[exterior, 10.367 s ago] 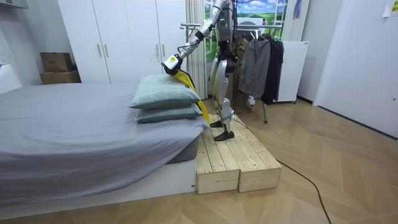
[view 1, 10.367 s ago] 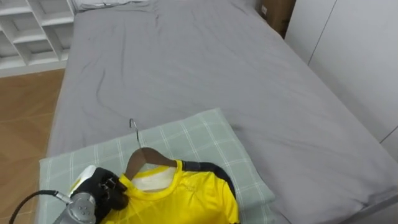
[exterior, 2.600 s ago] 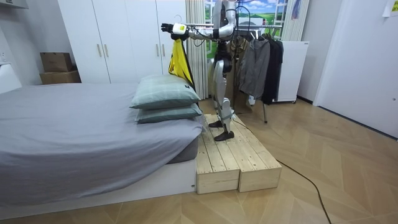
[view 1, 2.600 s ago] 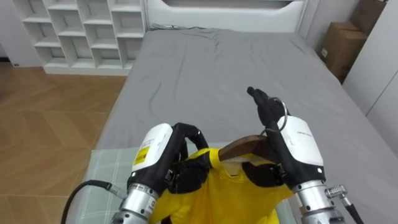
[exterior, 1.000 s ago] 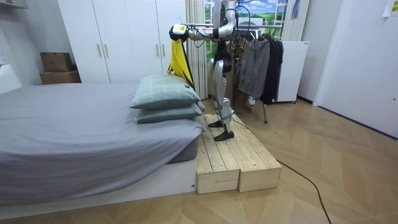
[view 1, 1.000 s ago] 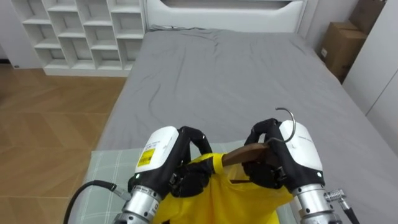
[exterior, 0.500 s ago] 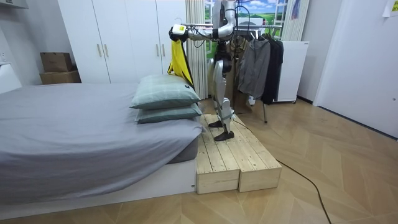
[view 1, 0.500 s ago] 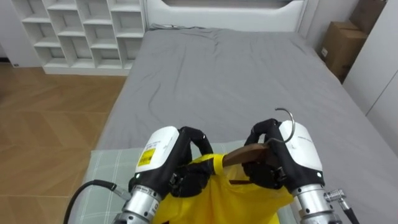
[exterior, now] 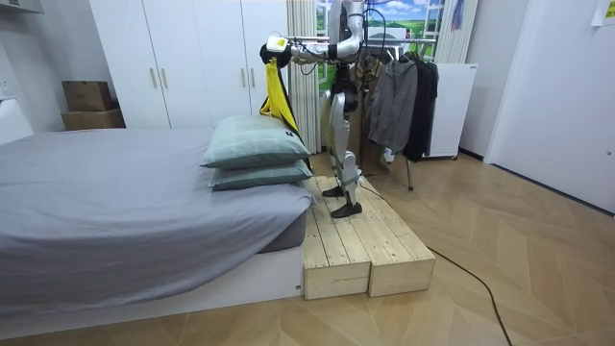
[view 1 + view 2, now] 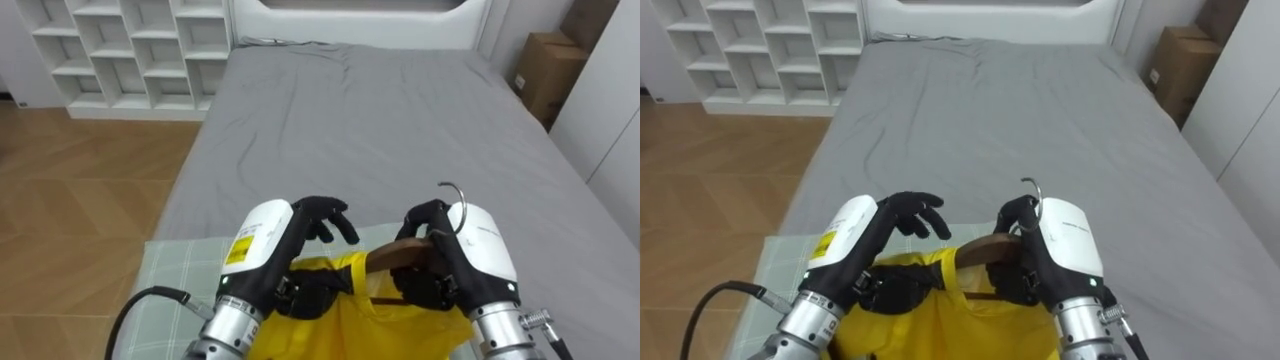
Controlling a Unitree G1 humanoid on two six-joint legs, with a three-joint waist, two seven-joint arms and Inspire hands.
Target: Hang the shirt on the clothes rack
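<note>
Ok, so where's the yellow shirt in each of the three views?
Left eye view: bottom centre, yellow shirt between the left hand and the right hand, which grips the wooden hanger.
Right eye view: yellow shirt at the bottom, just left of centre.
Room view: yellow shirt upper centre, hanging above the pillows.
Shared landmark: the grey bed.

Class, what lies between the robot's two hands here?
The wooden hanger with the yellow shirt spans from the right hand to the left hand; both eye views show it.
</note>
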